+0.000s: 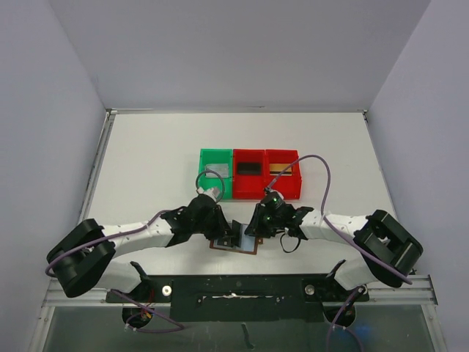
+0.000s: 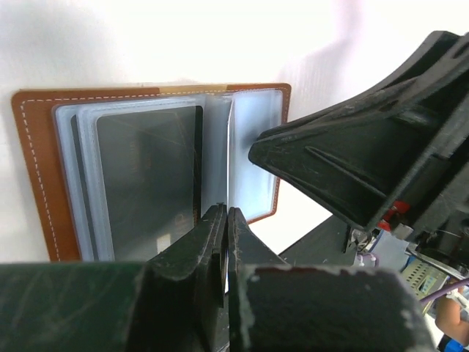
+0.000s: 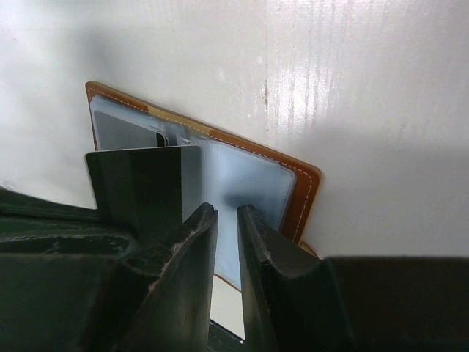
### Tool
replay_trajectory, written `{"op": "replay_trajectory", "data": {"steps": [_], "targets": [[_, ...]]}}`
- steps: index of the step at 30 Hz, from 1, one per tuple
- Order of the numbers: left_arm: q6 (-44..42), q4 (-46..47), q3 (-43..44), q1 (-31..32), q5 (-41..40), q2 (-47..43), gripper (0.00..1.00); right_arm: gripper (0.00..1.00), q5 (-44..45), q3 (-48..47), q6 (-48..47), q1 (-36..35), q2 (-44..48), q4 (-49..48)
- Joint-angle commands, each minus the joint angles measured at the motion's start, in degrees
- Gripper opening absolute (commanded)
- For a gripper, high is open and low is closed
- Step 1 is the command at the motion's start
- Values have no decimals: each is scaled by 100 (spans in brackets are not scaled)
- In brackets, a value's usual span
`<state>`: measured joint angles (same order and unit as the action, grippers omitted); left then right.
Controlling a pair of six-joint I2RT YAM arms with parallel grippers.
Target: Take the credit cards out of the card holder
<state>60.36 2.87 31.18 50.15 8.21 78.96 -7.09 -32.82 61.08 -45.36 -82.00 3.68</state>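
Top external view: a white table (image 1: 146,161) sits boxed in by plain pale grey walls (image 1: 242,51), with two arms bolted to a black rail (image 1: 234,293) along its near edge. The brown card holder (image 1: 248,244) lies open on the bare tabletop just ahead of the rail, between the two grippers.

The left gripper (image 1: 222,229) is clamped tight on the edge of one sleeve leaf (image 3: 139,187), which stands upright from the holder's spine. The left wrist view shows a dark card (image 2: 150,183) inside the flat sleeves on the holder's left half. The right gripper (image 1: 255,226) hangs over the pale blue right-hand panel (image 3: 249,183), its jaws a narrow gap apart with nothing seen between them.

Beyond the holder, near the middle of the table, three bins sit side by side in a row. A green bin (image 1: 216,152) holds a silver-grey card (image 1: 220,170), a red bin (image 1: 249,152) holds a black card (image 1: 250,167), and a second red bin (image 1: 282,152) holds a gold card (image 1: 281,168). Purple cables (image 1: 322,183) loop above both wrists. Glare streaks the tabletop in the right wrist view.
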Motion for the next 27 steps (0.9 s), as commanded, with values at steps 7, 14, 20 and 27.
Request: {"op": "replay_trajectory", "data": {"steps": [7, 14, 20, 27], "targets": [[-244, -462, 62, -232, -526, -1259, 0, 23, 82, -309, -501, 96, 615, 714], [-284, -938, 38, -419, -775, -1665, 0, 24, -309, -825, -730, -4, 552, 453], [-206, -1194, -6, -451, -1075, -2076, 0, 22, -489, -946, -599, -136, -159, -39], [-156, -1165, -96, -532, -1066, -2230, 0, 21, -385, -795, -613, -110, -579, 98]]}}
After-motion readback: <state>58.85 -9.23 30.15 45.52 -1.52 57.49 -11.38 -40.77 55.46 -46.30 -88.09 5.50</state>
